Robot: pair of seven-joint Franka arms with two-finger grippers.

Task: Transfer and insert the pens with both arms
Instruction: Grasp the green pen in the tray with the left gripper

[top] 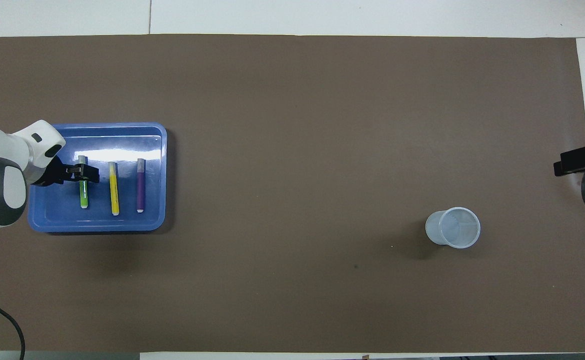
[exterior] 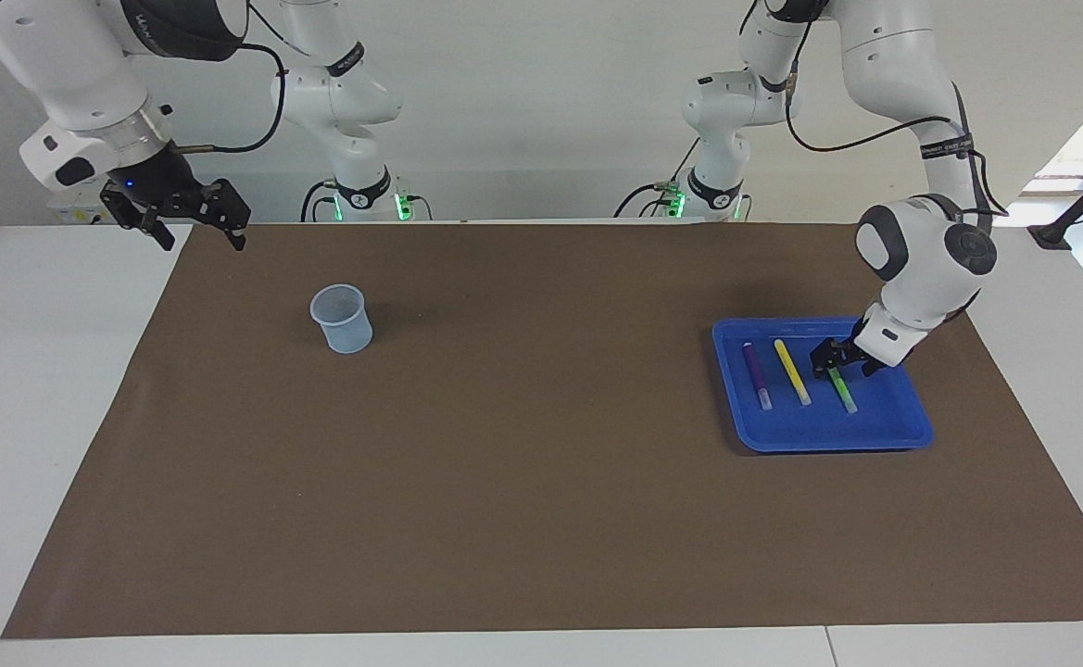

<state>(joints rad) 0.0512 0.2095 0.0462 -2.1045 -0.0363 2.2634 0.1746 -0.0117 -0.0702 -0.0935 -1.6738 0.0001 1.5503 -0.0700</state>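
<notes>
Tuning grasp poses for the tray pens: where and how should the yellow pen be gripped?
Grip the yellow pen mid-barrel, coming straight down from above with the jaws across its width. It lies flat in the blue tray, so only its top and long sides are reachable. The purple pen and green pen flank it with gaps that probably fit a finger each; the tray walls would likely hinder a sideways approach.

We see three pens lying flat and parallel in the blue tray (exterior: 902,435). The green pen (exterior: 843,390) lies directly under the left gripper (exterior: 835,363), whose fingers straddle it. The yellow pen (exterior: 792,371) lies just beside the gripper, the purple pen (exterior: 756,375) one place farther from it. Each has a pale end.
</notes>
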